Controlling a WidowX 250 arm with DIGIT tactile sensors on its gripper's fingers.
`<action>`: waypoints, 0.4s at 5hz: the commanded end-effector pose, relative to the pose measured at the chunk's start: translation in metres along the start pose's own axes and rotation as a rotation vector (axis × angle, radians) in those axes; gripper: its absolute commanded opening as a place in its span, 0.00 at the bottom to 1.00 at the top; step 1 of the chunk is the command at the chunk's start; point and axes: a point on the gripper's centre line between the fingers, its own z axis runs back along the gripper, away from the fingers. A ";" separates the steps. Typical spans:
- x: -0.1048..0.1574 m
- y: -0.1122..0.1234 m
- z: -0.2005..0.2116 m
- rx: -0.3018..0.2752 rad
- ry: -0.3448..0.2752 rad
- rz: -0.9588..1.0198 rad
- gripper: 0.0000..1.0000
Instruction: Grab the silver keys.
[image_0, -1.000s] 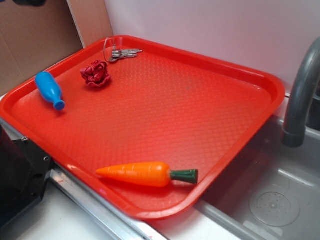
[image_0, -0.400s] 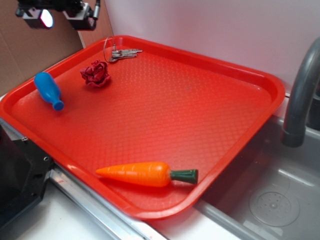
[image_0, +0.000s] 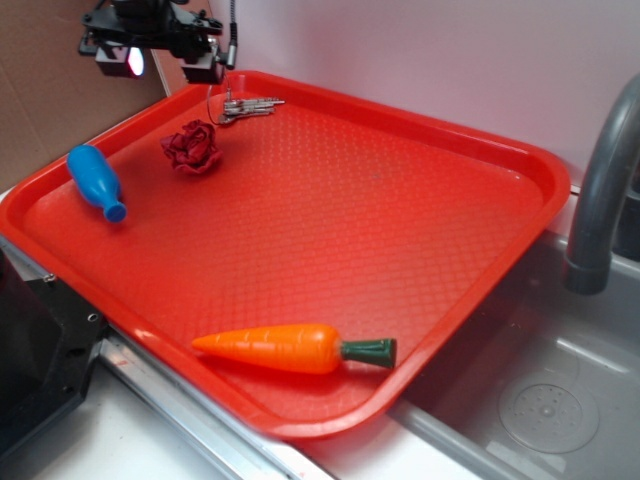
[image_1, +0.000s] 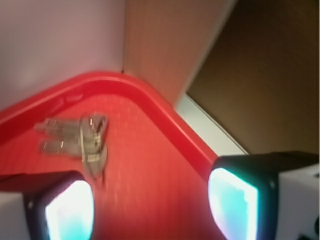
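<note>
So the gripper (image_0: 165, 62) is hanging up at the far left corner of the red tray (image_0: 480, 150), just above the rim, and its two fingers (image_1: 233, 200) are spread wide apart with nothing between them. The silver keys (image_0: 247, 104) lie flat on the tray floor right in that far corner — a few slim keys fanned out toward the right, with a thin wire ring looping off to their left against the tray wall. From the wrist camera the keys (image_1: 80, 140) sit just past the left finger, a bit blurry, with the tray's curved rim (image_1: 165, 120) running behind them.

Just nearer than the keys there's a dark red ruffled flower thing (image_0: 192, 148), close but not touching them. A blue bottle (image_0: 96, 181) lies on its side by the left rim. An orange carrot (image_0: 295, 348) with a green stem end rests along the near edge, well apart from the keys. Off to the right — a grey tap (image_0: 603, 190) over a sink (image_0: 540, 390).
</note>
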 end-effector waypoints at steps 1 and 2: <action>0.033 -0.013 -0.028 -0.038 0.001 -0.033 1.00; 0.033 -0.013 -0.035 -0.024 0.022 -0.022 1.00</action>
